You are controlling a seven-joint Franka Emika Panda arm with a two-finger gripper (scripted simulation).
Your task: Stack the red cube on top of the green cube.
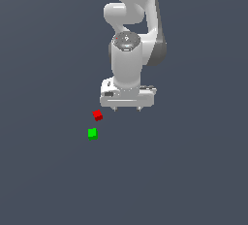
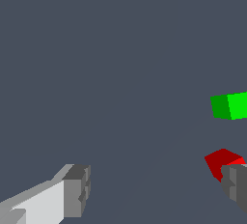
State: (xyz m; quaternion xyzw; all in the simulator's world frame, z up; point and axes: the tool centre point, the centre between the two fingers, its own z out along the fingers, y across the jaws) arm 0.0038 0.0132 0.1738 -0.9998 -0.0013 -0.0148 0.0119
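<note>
The red cube (image 1: pixel 98 115) lies on the dark floor, a little toward the exterior view's left of my gripper (image 1: pixel 128 108). Just in front of it, slightly further left in that view, sits the green cube (image 1: pixel 92 133), a small gap apart from the red one. My gripper hangs open above the floor with nothing between its fingers. In the wrist view the red cube (image 2: pixel 223 162) shows partly behind one grey fingertip (image 2: pixel 235 185), outside the jaws, and the green cube (image 2: pixel 231 106) lies beyond it. The other fingertip (image 2: pixel 77 190) stands far across the picture.
The white arm (image 1: pixel 131 30) rises behind the gripper. The plain dark grey floor (image 1: pixel 184 170) spreads in every direction around the cubes.
</note>
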